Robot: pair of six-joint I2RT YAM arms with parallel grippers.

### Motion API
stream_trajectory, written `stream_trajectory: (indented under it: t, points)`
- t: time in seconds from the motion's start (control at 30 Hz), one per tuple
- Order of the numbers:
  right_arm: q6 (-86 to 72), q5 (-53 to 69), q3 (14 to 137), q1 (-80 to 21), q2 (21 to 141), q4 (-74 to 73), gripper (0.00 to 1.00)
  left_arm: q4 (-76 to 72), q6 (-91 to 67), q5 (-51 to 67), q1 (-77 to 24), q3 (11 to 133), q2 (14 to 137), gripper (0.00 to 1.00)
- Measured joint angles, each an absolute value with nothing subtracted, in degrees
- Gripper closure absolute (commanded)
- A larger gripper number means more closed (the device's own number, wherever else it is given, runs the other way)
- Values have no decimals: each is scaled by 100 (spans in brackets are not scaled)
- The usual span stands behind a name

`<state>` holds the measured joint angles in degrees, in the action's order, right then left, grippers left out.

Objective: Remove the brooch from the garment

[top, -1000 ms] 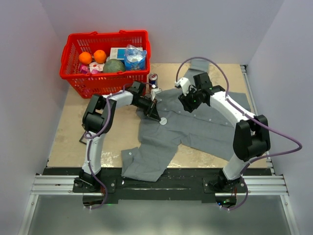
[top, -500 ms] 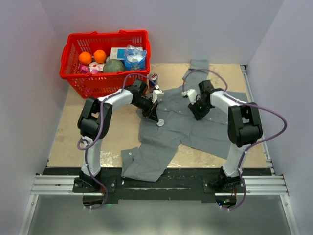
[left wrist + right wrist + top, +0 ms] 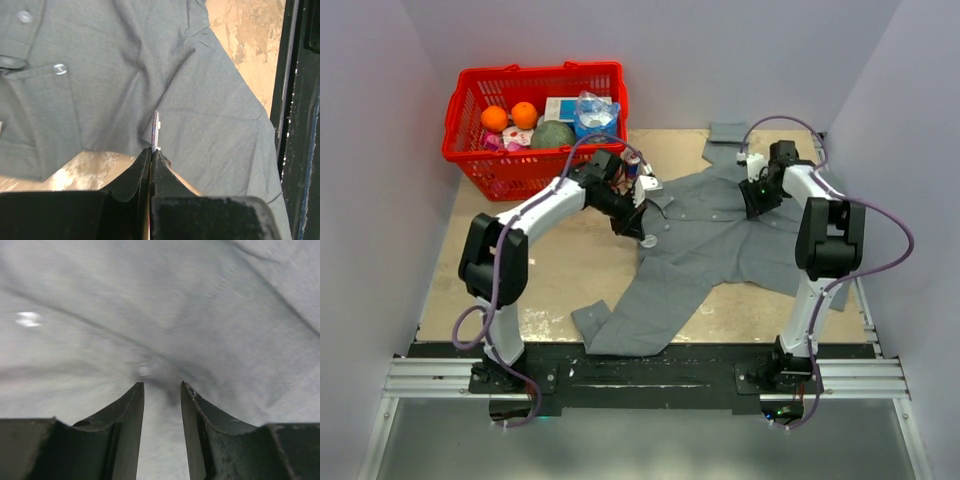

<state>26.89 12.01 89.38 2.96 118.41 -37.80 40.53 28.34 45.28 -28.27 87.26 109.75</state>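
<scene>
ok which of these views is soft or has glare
Right wrist view: the grey cloth shirt is smeared and soft, with a bright blown-out spot at left; left wrist view: crisp, its pale round button sharp; top external view: even light, the red plastic basket clear.

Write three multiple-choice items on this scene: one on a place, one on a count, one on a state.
1. Where does the red basket stand on the table?
A. far left
B. near right
C. near middle

2. How many oranges lie in it?
A. one
B. two
C. four

3. How is the left gripper?
A. wide open
B. shut on the brooch
C. half open

Key:
1 A, it sits at the table's far left corner.
2 B, two oranges show side by side.
3 B, its fingers pinch the thin disc edge-on, with the shirt behind it.
</scene>
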Motion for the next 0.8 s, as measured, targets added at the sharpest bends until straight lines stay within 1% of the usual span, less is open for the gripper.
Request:
stream_trajectory:
  t: [0.03, 0.1, 0.2, 0.3, 0.4, 0.57, 0.7, 0.8]
  points:
    - [2679, 1269, 8927, 261, 11789, -3806, 55, 4145, 2923, 4429, -2827, 8761, 10881, 100]
    - [2648, 1605, 8685, 152, 11345, -3778, 52, 4392, 3234, 4141, -2814, 8785, 10565, 100]
    - [2635, 2036, 8110, -139, 10265, -3739, 50, 4757, 3750, 3538, -2692, 8711, 9815, 100]
    - [2589, 2290, 7684, -576, 9214, -3583, 48, 5116, 4322, 2899, -2206, 8493, 8742, 100]
    - [2408, 2519, 7382, -978, 8615, -3367, 47, 5533, 4901, 2213, -1535, 8444, 7878, 100]
    - [2051, 2681, 7166, -1039, 8702, -3218, 47, 6119, 5795, 1347, -661, 7968, 6995, 100]
    - [1881, 2674, 7166, -987, 9076, -3188, 47, 6711, 6434, 958, 139, 7616, 6860, 100]
    - [1774, 2692, 7220, -980, 9242, -3173, 47, 6770, 6943, 880, 829, 7225, 6814, 100]
